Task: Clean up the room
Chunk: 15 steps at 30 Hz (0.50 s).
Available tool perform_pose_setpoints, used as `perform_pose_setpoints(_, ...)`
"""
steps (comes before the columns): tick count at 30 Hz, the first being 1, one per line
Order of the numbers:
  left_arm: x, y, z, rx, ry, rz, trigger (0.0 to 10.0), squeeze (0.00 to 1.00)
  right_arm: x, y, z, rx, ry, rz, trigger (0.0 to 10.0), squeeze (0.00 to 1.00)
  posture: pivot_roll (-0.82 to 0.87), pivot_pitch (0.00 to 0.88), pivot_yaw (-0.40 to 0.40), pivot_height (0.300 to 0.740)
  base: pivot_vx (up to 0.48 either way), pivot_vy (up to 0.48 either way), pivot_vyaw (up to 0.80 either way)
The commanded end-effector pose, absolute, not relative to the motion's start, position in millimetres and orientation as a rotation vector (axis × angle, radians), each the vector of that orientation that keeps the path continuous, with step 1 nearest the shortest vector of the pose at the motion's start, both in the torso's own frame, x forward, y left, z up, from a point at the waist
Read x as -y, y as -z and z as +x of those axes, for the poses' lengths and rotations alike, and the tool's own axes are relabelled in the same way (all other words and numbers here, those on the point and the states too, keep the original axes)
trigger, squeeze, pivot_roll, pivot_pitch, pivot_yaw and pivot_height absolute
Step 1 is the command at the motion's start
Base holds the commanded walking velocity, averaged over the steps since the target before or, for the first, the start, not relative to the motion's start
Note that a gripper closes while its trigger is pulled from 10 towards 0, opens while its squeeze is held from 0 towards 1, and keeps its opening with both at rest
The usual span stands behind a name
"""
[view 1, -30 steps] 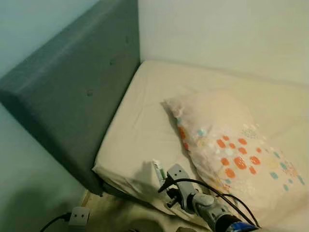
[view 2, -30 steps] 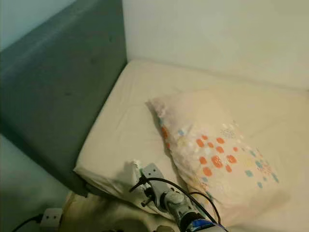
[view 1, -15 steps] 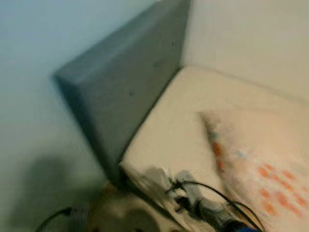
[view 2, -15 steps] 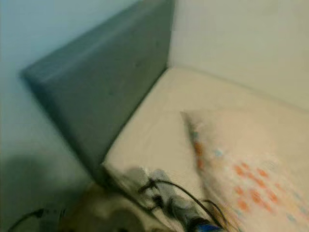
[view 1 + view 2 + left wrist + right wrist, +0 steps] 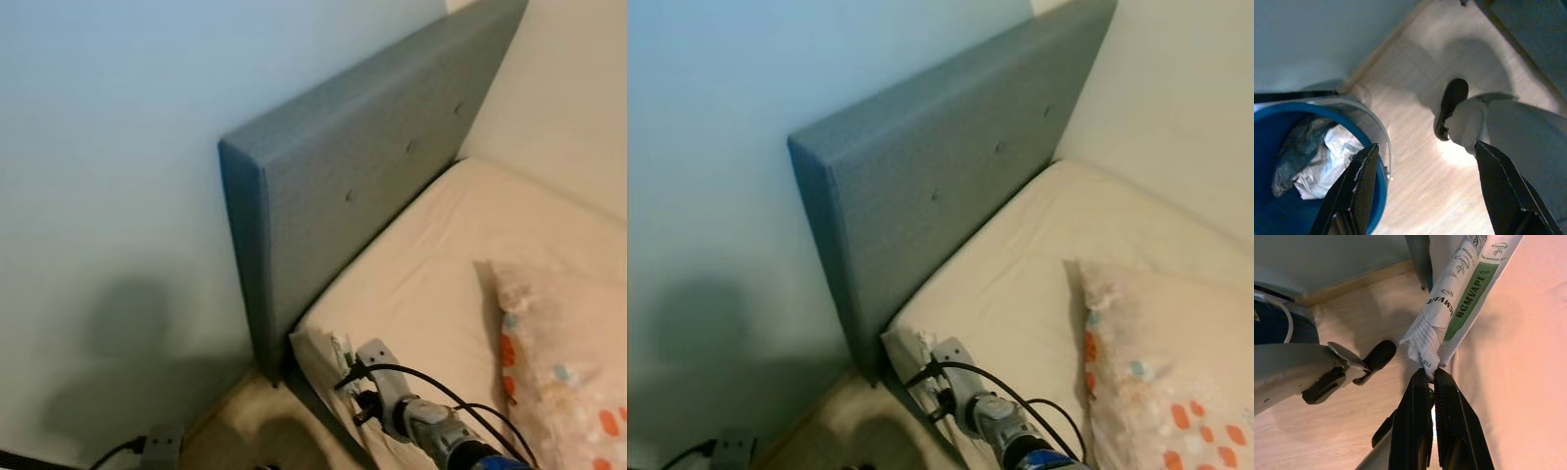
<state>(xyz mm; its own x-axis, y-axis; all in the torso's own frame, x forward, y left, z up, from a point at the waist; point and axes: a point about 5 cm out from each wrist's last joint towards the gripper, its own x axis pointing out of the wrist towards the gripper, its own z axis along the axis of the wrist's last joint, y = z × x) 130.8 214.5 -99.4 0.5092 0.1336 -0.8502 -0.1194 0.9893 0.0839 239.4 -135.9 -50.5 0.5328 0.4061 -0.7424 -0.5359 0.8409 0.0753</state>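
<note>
My view has swung left since a second ago: the pillow that sat mid-frame now lies at the right edge, and far more of the pale blue wall shows, though my right arm sits at the bed corner much as it did. My right gripper has its two black fingers pressed together on the crumpled end of a white and green paper wrapper, which hangs over the edge of the mattress at its near corner. My left gripper hangs low with its fingers spread well apart and nothing between them, above a blue bin lined with clear plastic and holding crumpled paper and wrapping. Beyond the wrapper the mattress wears a cream sheet, and a pillow with orange and teal spots lies on it to my right. A grey-blue padded headboard stands at the bed's left end against the wall. Below is light wooden floor.
</note>
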Motion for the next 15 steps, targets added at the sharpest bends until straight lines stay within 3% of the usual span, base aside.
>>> perform_pose_setpoints(1,-214.2,101.9,123.9,-1.049,-0.172,-0.006,10.0,0.00,139.9,53.4,236.0,-0.862,-0.544,-0.167,10.0,0.00,0.00,0.000,0.000,0.740,0.000,0.000,0.00)
perform_pose_setpoints(15,-217.1,102.5,121.4,-1.070,-0.179,0.021,10.0,0.00,138.2,52.9,237.2,-0.860,-0.529,-0.154,10.0,0.00,0.01,0.003,0.011,0.740,-0.289,0.000,0.00)
